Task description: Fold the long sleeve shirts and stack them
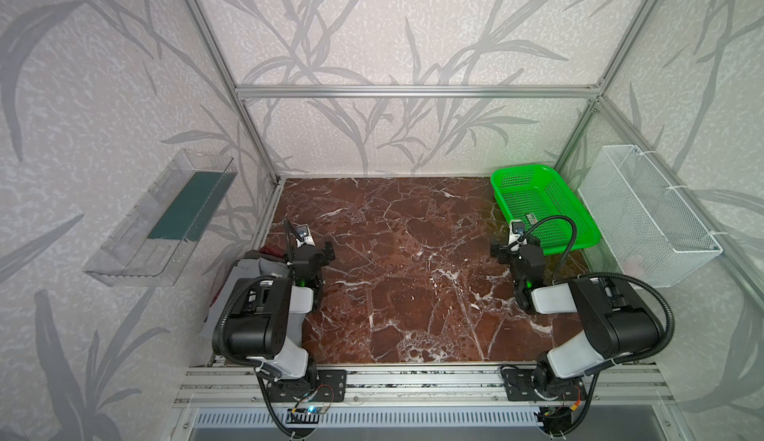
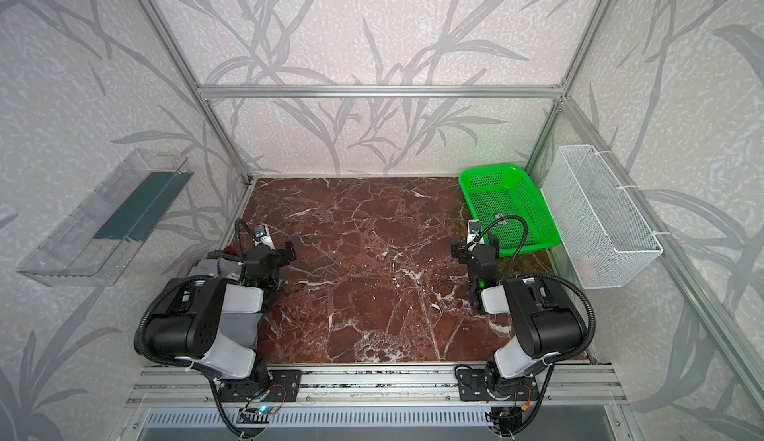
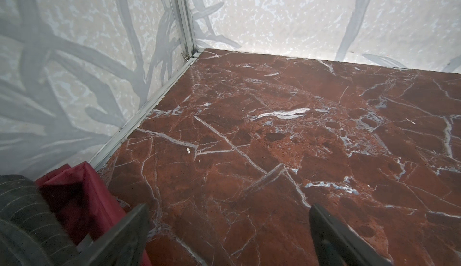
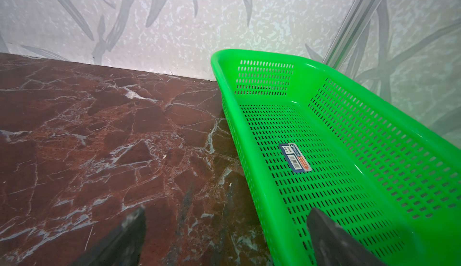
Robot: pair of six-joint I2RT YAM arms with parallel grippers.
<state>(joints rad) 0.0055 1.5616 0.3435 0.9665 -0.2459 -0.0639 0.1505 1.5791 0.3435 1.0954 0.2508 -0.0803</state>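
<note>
Found the green basket (image 1: 537,203) in a far corner of the marble tabletop (image 1: 413,277), with only a small printed sticker (image 4: 295,158) on its mesh floor.

Saw the shirts heaped together well apart from the green basket, at the opposite side edge, and nearer the arm bases than the basket. Made out the mid-grey shirt (image 2: 244,329) crumpled there, mostly hidden under the left arm in both top views. Made out the pinstriped shirt (image 3: 22,217) only in the left wrist view, bunched, dark with thin pale lines, touching a piece of dark red fabric (image 3: 74,195). Could not tell which layer lay uppermost across the whole heap. Judged neither shirt folded nor stacked.

Found the left gripper (image 3: 228,211) with jaws spread wide and nothing between them, hovering above bare marble. Placed it far from the green basket and just beside the heap, with one finger (image 3: 129,227) close against the red fabric. Could not tell whether that finger touched the fabric.

Found the right gripper (image 4: 227,212) likewise spread wide and holding nothing, just beside the green basket's near end. Saw one finger (image 4: 331,237) in front of the basket's mesh in the wrist view and the other over marble.

Noted a white wire basket (image 1: 649,219) hung on the wall just beyond the green basket. Noted a clear plastic tray (image 1: 161,219) on the opposite wall, well apart from it.
</note>
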